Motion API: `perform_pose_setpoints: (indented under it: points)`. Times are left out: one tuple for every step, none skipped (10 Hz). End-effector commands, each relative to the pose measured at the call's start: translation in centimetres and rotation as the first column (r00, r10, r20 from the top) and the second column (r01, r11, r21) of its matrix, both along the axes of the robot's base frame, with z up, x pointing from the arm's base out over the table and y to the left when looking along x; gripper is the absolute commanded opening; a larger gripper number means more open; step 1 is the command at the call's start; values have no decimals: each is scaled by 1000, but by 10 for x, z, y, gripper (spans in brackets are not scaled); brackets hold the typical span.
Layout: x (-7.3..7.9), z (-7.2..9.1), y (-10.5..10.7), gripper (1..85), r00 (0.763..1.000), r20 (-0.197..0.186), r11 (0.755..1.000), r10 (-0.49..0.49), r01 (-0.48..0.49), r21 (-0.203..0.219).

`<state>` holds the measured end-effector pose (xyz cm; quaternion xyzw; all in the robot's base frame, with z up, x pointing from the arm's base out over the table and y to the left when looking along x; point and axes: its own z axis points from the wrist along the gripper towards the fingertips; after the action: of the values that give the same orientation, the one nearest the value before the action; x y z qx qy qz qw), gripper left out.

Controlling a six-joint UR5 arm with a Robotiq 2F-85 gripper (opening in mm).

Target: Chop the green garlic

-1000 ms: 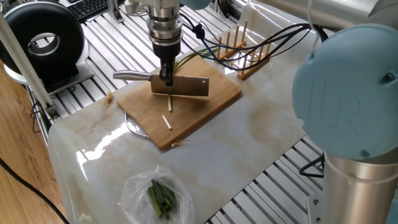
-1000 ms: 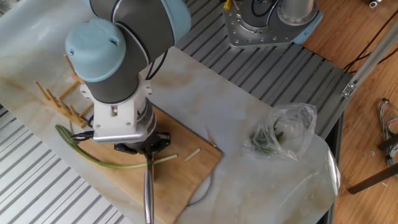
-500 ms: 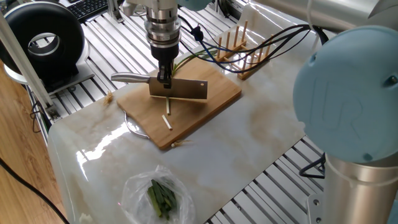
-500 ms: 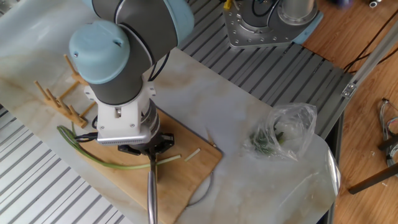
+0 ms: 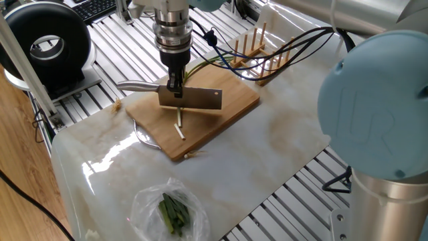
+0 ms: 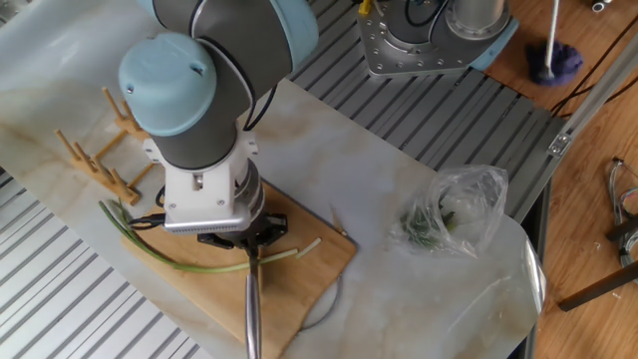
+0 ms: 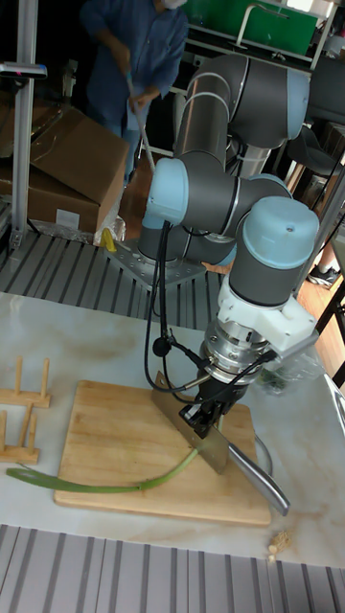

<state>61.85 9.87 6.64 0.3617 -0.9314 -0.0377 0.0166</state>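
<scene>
Bamboo board (image 5: 227,110) lies on a marbled cream tabletop (image 5: 267,161); the top sits on a ribbed aluminium frame. Only writing legible: embossed "UR" on the pale blue joint cap (image 5: 378,114) at 3 o'clock in one fixed view.

Gripper (image 5: 175,85) points straight down over the board, jaws pinched on the knife (image 5: 194,99) at the junction of blade and handle. Blade broad and rectangular, edge down on the board; steel handle points to 9 o'clock in one fixed view.

Garlic stalk (image 7: 105,484): long axis runs roughly 9 to 3 o'clock in the tall fixed view, green leafy end off the board's edge at 9, pale end passing under the blade. In the other fixed view the stalk (image 6: 179,261) curves from 10 o'clock toward the gripper (image 6: 247,244). One cut stick and the stalk's uncut pale end lie on the board just past the blade, toward 6 o'clock in one fixed view, long axes near 12–6.

Wooden peg rack (image 5: 257,50) stands at the board's 1 o'clock in one fixed view. Clear bag of dark green leaves (image 5: 172,211) lies at 6 o'clock on the tabletop, well apart from the board.

Room: black ring-shaped device (image 5: 47,40) at 10 o'clock; wood floor; cardboard boxes and a person in blue (image 7: 134,53) behind the arm in the tall fixed view.
</scene>
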Motion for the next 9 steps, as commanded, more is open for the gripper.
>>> perform_pose_setpoints:
  points:
    - [-6, 3, 4, 13, 1000, -15, 1000, 11, -11, 10]
    - [-8, 4, 4, 13, 1000, -22, 1000, 19, -19, 6]
    - [-12, 5, 2, 13, 999, -29, 1000, 28, -28, 1]
    - [-15, 5, 1, 13, 999, -35, 999, 32, -32, 1]
    - [-17, 5, 1, 13, 999, -38, 999, 33, -33, 1]
    - [-18, 3, 2, 13, 999, -38, 999, 33, -33, 1]
    - [-21, 2, 4, 13, 999, -38, 999, 33, -33, 4]
    - [-24, 3, 6, 13, 999, -41, 999, 34, -33, 6]
    - [-26, 5, 8, 13, 998, -44, 999, 34, -34, 8]
